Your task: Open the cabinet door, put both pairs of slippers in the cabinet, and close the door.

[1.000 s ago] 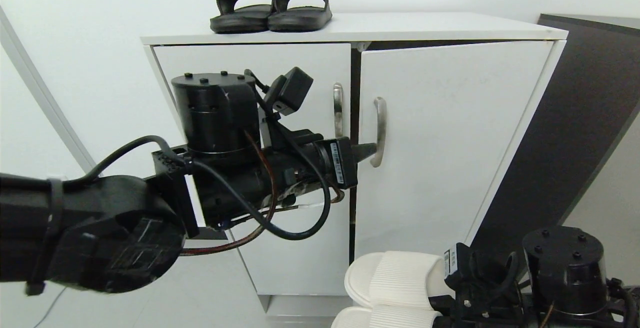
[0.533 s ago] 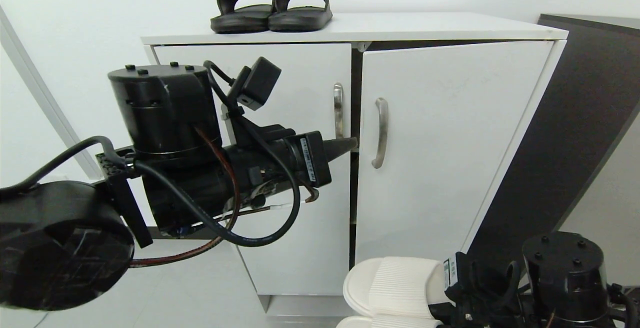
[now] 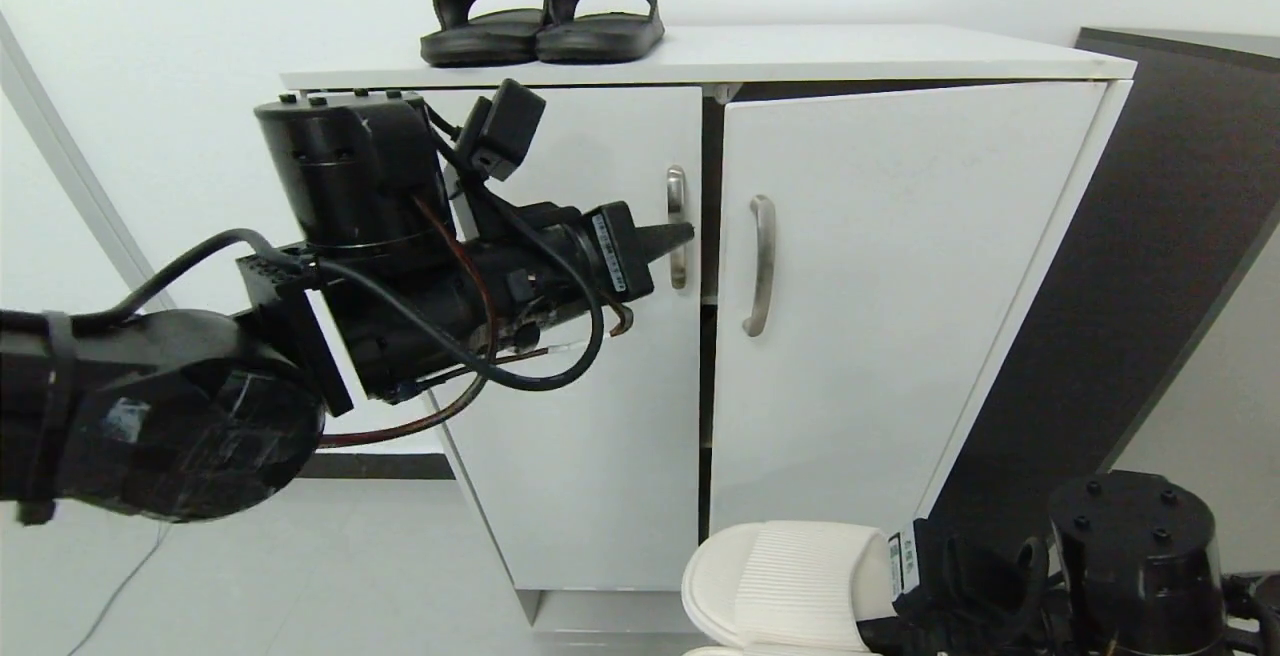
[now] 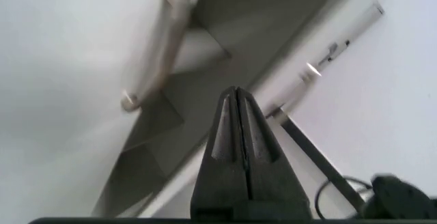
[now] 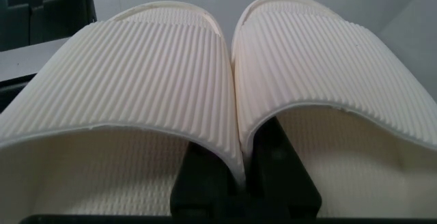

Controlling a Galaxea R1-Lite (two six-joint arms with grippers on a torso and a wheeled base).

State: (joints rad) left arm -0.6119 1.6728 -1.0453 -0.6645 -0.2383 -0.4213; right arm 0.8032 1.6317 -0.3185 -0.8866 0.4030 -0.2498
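A white two-door cabinet (image 3: 900, 48) stands before me, its right door (image 3: 900, 286) a little ajar with a dark gap along its top and inner edge. A pair of black slippers (image 3: 545, 11) rests on the cabinet top. My left gripper (image 3: 686, 234) is shut and empty, its tip just in front of the left door's handle (image 3: 677, 186) and beside the gap; in the left wrist view its closed tip (image 4: 237, 93) points at the dark gap. My right gripper (image 5: 244, 173) is low at the right, shut on the pair of white slippers (image 3: 780, 576) (image 5: 171, 80), pinching their inner edges together.
The right door's handle (image 3: 762, 266) hangs free. A dark panel (image 3: 1150, 266) stands against the cabinet's right side. White wall lies behind and to the left, with open floor (image 3: 330, 576) at the lower left.
My left gripper has drawn back from the right door's handle and moved left and up to the left door's handle. The white slippers have sunk slightly.
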